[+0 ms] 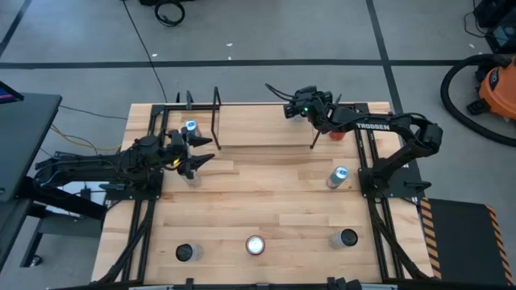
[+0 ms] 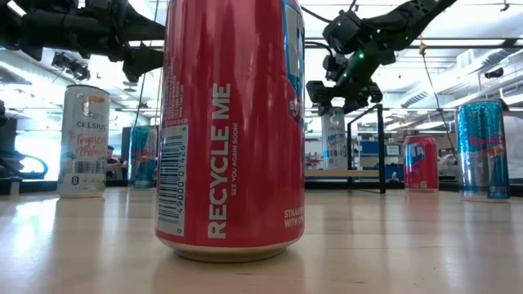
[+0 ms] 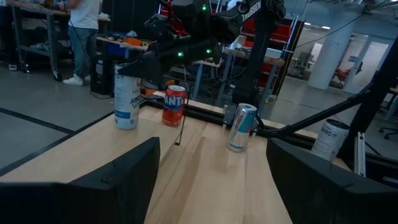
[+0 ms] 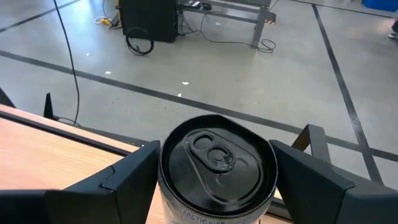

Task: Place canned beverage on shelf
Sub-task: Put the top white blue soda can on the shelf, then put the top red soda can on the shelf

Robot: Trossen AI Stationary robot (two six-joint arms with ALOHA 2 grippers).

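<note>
**Can at the shelf's far end, jaws on it**

The main risk is at the release. The white can (image 4: 217,155) appears to stand upright at the far right end of the shelf (image 1: 258,133), close to the back edge of the table (image 1: 266,193). The right wrist view shows bare floor just beyond the can. If one jaw lets go before the other, or the arm pulls back while a jaw is dragging on the wall, the can could tip and go off the back. A thin black shelf rod (image 3: 180,127) and a red can (image 3: 175,106) also stand close by, so a sideways exit could knock either. A straight lift looks safer, I judge, once both jaws are clearly free.

The right gripper (image 1: 298,109) reaches across to that far end and comes down over the can's top. Its jaws stand wide, one on each side of the upper wall, and seem to touch it on both sides — I see no clear gap. I read that as a hold on the can.

The left gripper (image 1: 193,157) waits over the left side of the table. Its jaws are partly open and hold nothing — the space between them shows only tabletop.
</note>
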